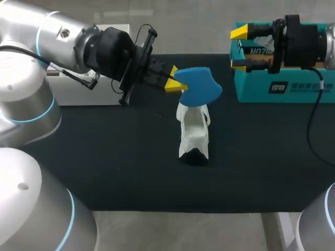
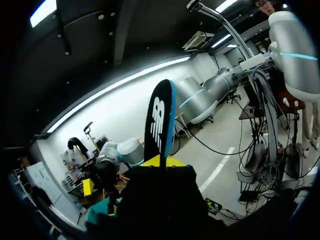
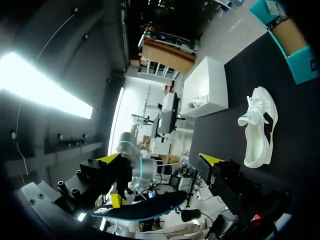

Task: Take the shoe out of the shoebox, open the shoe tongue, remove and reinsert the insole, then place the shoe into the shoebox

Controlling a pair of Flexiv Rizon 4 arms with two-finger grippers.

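A white shoe [image 1: 193, 133] lies on the black table mat with its opening facing up; in the right wrist view the shoe [image 3: 260, 127] lies off to one side, beyond the finger there. My left gripper [image 1: 175, 82] is shut on the blue insole [image 1: 201, 86], holding it in the air high above the shoe's far end. In the left wrist view the insole [image 2: 161, 122] stands edge-on, black top side showing, between the yellow tips of that gripper [image 2: 160, 161]. My right gripper [image 1: 238, 48] hangs open and empty in front of the teal shoebox [image 1: 282, 86]. The insole [image 3: 142, 207] also shows below my right gripper [image 3: 160, 160].
A white box [image 1: 89, 89] stands at the back left, behind my left arm. The teal shoebox [image 3: 290, 40] sits at the back right corner of the mat. The black mat [image 1: 131, 167] runs to the table's front edge.
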